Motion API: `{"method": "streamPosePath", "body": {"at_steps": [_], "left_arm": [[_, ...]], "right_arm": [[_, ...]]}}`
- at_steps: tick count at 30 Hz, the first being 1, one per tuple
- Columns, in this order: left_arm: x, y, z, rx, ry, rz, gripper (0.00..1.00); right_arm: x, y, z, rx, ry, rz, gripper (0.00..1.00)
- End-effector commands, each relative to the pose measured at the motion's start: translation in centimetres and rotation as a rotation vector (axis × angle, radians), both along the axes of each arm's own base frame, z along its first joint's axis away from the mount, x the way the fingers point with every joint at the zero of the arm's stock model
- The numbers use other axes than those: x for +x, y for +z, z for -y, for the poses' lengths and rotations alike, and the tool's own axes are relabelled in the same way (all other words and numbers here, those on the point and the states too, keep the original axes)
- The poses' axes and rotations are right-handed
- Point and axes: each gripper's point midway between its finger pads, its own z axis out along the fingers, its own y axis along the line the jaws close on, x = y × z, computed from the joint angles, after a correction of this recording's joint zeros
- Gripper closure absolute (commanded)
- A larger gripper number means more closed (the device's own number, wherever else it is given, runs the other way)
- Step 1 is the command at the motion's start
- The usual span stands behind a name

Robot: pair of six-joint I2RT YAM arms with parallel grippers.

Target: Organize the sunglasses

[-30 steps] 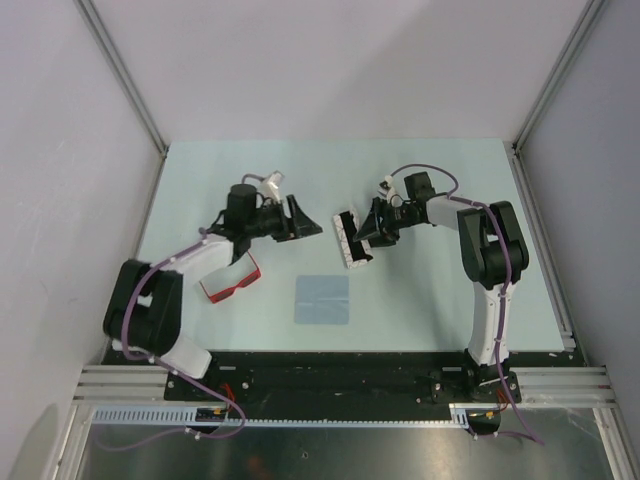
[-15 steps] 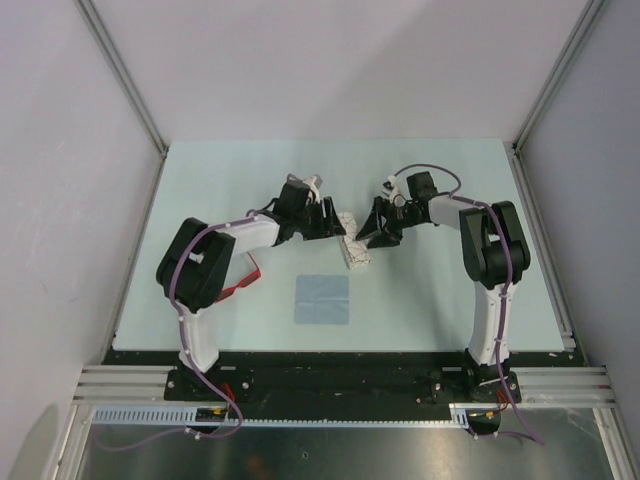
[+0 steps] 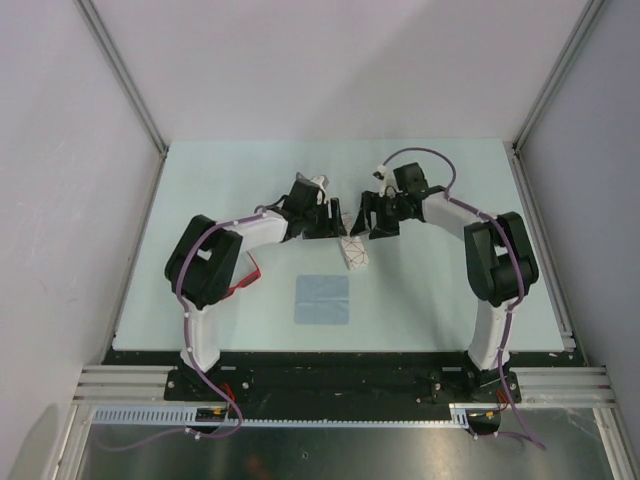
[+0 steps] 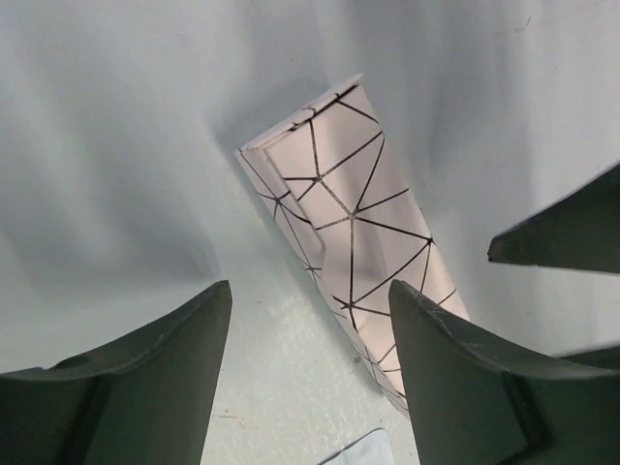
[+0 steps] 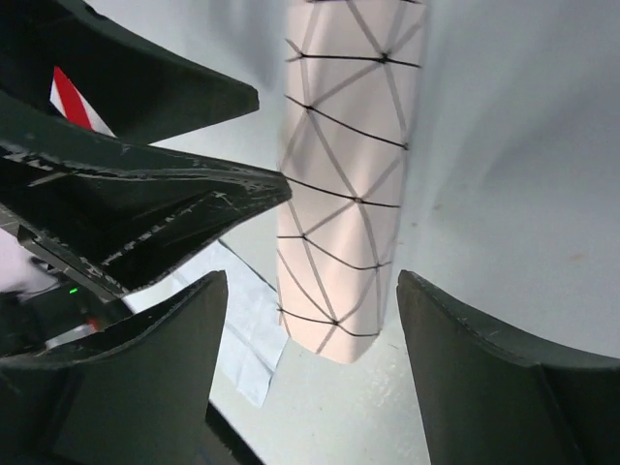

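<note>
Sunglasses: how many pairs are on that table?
1. The red sunglasses lie left of the blue cloth, mostly hidden under the left arm. Whether the white case holds another pair cannot be seen.

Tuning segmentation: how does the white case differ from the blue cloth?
The case is white with black lines; the cloth is plain light blue. The case is oblong and raised; the cloth is square and flat. The case's far end lies between the left hand and right hand; the cloth lies apart from both. Both rest on the table, ungripped.
</note>
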Motion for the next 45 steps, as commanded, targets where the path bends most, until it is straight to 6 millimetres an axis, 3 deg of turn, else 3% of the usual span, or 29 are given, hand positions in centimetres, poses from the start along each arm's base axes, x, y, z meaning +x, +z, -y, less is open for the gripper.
{"method": "streamPosePath", "body": {"at_steps": [1, 2, 3, 8, 16, 21, 24, 30, 40, 45], "left_arm": [[1.3, 3.7, -2.1, -0.005, 0.065, 0.075, 0.27], [1.6, 3.8, -2.9, -0.011, 0.087, 0.070, 0.26], [1.6, 4.2, -3.3, -0.022, 0.097, 0.067, 0.26], [1.9, 3.8, -6.0, -0.045, 0.160, 0.026, 0.25], [2.2, 3.2, -7.1, -0.058, 0.177, 0.001, 0.27], [2.1, 2.5, -5.6, -0.111, 0.114, -0.047, 0.26], [2.3, 1.9, -4.5, -0.140, 0.084, -0.079, 0.24], [2.9, 1.8, -2.9, -0.203, 0.030, -0.095, 0.22], [3.1, 0.6, -0.8, -0.242, -0.010, -0.142, 0.39], [2.7, -0.1, 0.1, -0.239, -0.027, -0.155, 0.39]], "right_arm": [[1.7, 2.0, 0.2, -0.252, -0.065, 0.216, 0.23], [1.0, 1.6, -0.6, -0.304, -0.057, 0.227, 0.21], [1.4, 0.8, 0.1, -0.390, -0.092, 0.248, 0.19], [0.5, -1.2, -1.0, -0.551, -0.091, 0.263, 0.20], [0.9, -2.7, -1.3, -0.700, -0.095, 0.297, 0.27], [0.6, -3.0, -1.0, -0.713, -0.098, 0.274, 0.49], [0.4, -2.9, -1.3, -0.671, -0.078, 0.251, 0.57], [0.3, -2.8, -1.6, -0.645, -0.058, 0.243, 0.59], [0.3, -2.6, -1.8, -0.622, -0.056, 0.237, 0.61], [0.3, -2.5, -2.1, -0.603, -0.063, 0.234, 0.66]]}}
